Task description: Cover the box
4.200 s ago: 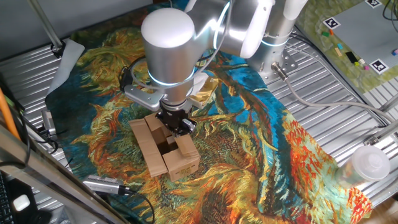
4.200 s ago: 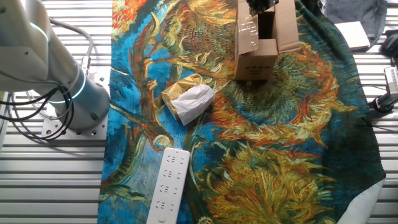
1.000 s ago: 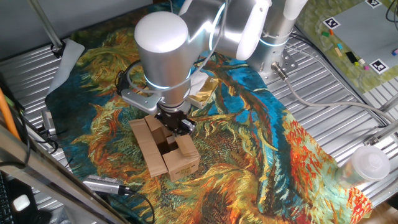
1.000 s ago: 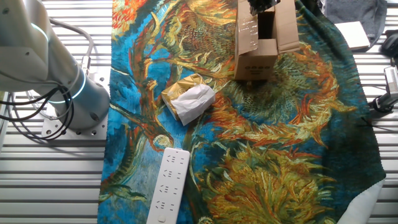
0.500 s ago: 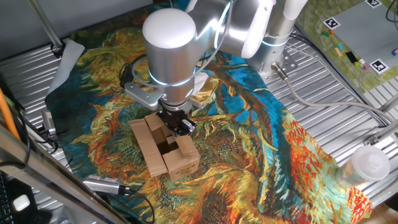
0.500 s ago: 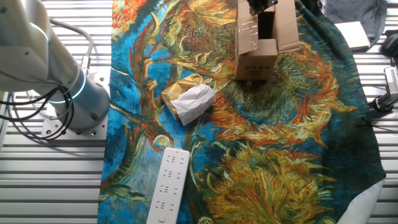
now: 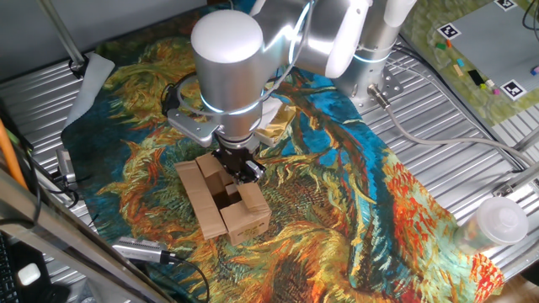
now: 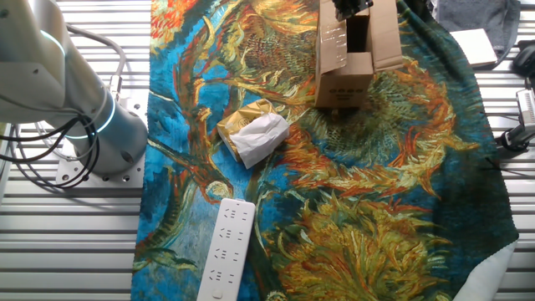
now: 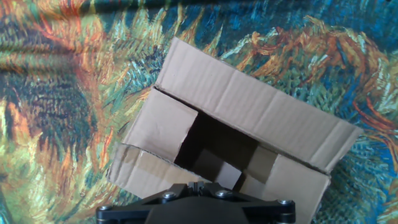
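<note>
The box [image 7: 202, 200] is a small brown carton standing on the painted cloth, its flaps partly folded in around a dark opening in the middle. It shows at the top edge in the other fixed view as the box [image 8: 344, 73], and it fills the hand view as the box [image 9: 249, 112]. My gripper [image 7: 241, 169] hangs right over the box's rear side, its black fingertips at the opening. In the hand view the gripper [image 9: 196, 185] has its fingers pressed together, shut with nothing between them. Only a black tip of the gripper [image 8: 351, 8] appears in the other fixed view.
A white-and-yellow wrapped packet [image 8: 254, 134] lies on the cloth between the box and the arm's base. A white power strip [image 8: 224, 249] lies at the cloth's edge. A clear plastic cup [image 7: 495, 224], cables and a metal cylinder [image 7: 141, 249] sit around the cloth.
The arm's wrist swayed slightly left and came back. The gripper stays shut over the box, and the flaps have not moved.
</note>
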Controlling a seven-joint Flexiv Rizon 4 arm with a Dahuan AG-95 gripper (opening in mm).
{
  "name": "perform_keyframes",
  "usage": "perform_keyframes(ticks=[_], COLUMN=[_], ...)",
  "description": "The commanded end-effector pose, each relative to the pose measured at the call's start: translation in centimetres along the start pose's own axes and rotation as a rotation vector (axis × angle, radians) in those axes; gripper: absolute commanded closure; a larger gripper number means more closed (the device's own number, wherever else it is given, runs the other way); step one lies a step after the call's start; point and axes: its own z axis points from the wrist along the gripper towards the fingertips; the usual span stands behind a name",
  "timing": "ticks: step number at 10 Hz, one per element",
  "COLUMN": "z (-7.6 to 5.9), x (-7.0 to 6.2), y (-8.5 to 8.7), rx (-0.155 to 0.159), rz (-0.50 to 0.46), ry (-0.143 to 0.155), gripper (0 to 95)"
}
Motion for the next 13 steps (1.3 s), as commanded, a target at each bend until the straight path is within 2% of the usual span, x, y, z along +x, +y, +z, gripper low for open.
perform_keyframes(ticks=[1, 4, 6, 8, 9, 11, 12, 13], z=[0.1, 0.1, -0.4, -1.2, -1.7, -2.7, -3.0, -3.0], x=[-0.1, -0.1, -0.2, -2.2, -4.1, -9.9, -11.9, -13.1], y=[0.0, 0.0, 0.1, -1.6, -3.0, -5.9, -6.5, -6.7], rx=[-0.003, -0.004, -0.003, -0.013, -0.018, -0.031, -0.034, -0.036], rz=[-0.002, -0.013, -0.015, -0.040, -0.053, -0.084, -0.090, -0.091], ry=[0.000, -0.001, 0.002, 0.007, 0.013, 0.043, 0.051, 0.050], gripper=[95.0, 95.0, 95.0, 95.0, 95.0, 95.0, 95.0, 95.0])
